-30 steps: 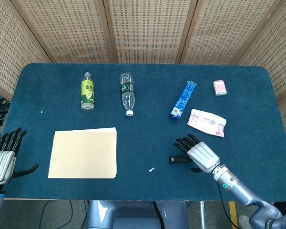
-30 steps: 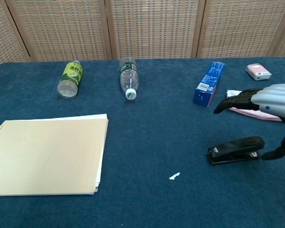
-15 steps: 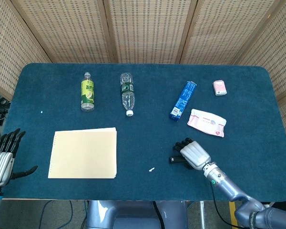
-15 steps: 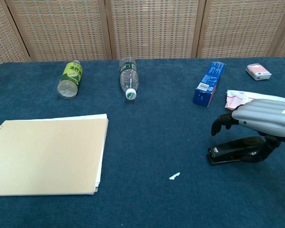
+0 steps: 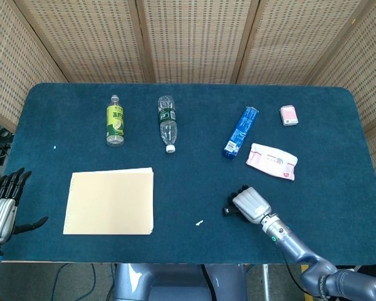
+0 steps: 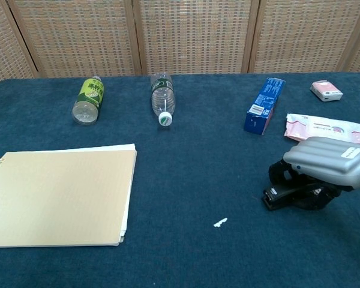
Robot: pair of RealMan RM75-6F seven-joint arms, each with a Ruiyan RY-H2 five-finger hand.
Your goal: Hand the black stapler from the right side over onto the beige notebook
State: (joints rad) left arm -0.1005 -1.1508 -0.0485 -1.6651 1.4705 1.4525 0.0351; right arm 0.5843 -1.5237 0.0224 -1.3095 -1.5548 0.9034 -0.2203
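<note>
Right hand [image 6: 324, 162], palm down over the black stapler [image 6: 288, 193], fingers curled around its body; grasp apparently closing, though firm contact on the far side hidden beneath the palm. Stapler on the blue table [image 6: 186, 180], front right, only its left end visible past the fingers. In the head view, same right hand [image 5: 249, 204] covering nearly all of the stapler [image 5: 227, 210].

Left hand [image 5: 1, 210] at the table's left edge, fingers spread, nothing held, well apart from the beige notebook [image 6: 57, 195]. Notebook flat at front left, pages slightly fanned along its right edge.

Also present: green-labelled bottle [image 6: 87, 99] and clear bottle [image 6: 162, 99] lying at the back, blue box [image 6: 264, 105], pink wipes pack [image 6: 325, 127] just behind the right hand, small pink packet [image 6: 326, 90], white scrap [image 6: 220, 222] on the cloth between stapler and notebook.

Likely risks:
- Slip or rotation on lifting, from a grip near one end of a long, smooth, hinged body.
- Stapler arm pressed shut or sprung open, from finger pressure across the hinge.
- Wipes pack nudged, from its closeness behind the hand.
- Drop at the hand-over, from early release before a secure hold by the left hand.
</note>
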